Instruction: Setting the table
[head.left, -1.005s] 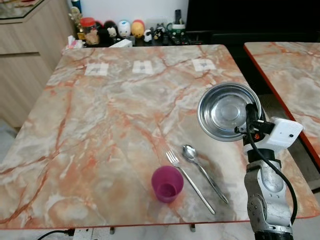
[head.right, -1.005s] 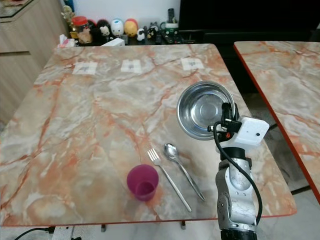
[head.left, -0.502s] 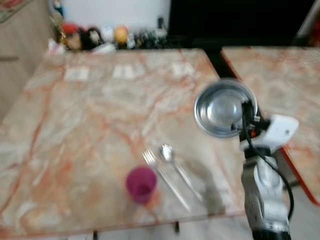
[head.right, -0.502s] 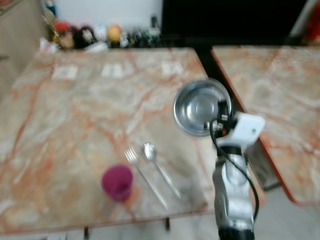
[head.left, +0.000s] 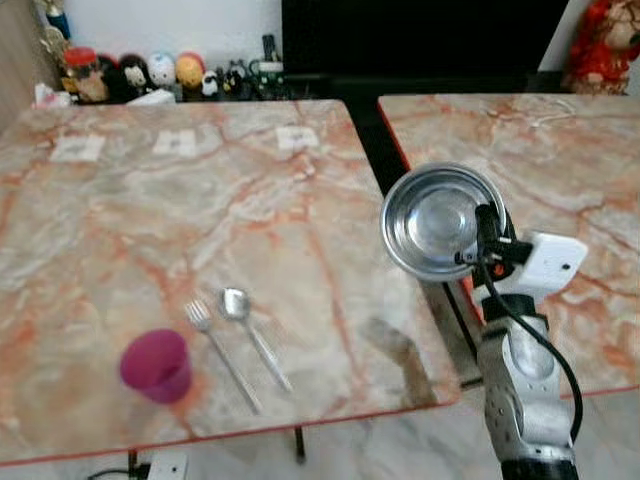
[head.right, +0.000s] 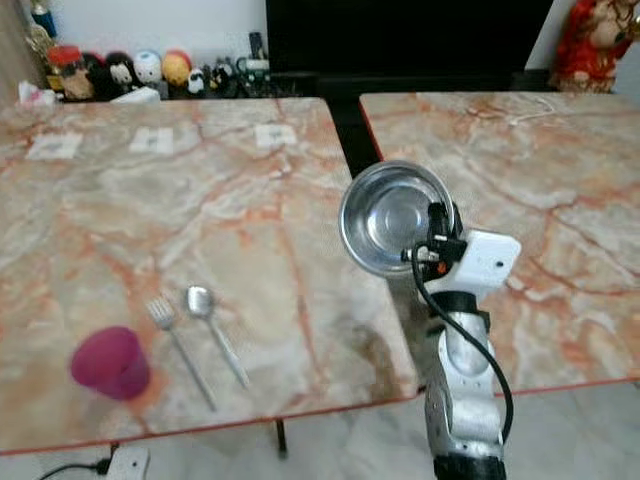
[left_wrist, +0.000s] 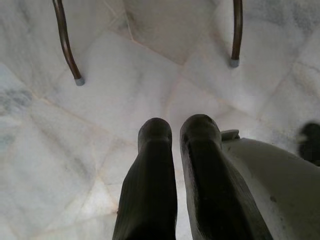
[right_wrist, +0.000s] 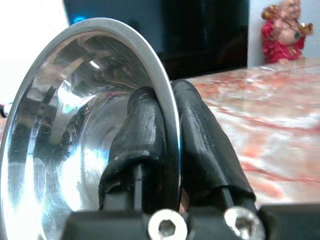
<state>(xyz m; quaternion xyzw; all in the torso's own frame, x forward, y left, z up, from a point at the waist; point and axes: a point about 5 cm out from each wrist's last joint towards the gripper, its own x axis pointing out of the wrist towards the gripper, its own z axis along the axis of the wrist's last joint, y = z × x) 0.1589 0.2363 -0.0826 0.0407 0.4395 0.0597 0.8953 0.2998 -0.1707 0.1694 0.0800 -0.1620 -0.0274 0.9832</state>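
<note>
Marble table with purple cup, fork and spoon near its front edge, right pincer clenched on steel bowl rim, raised between two tables, left pincer closed above floor.

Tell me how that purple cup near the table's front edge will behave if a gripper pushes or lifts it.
The purple cup looks like thin plastic, so it is probably light and would slide on the glossy marble table. It stands upright and is about as tall as it is wide, so a high push might tip it. It appears empty, so a spill seems unlikely.
</note>
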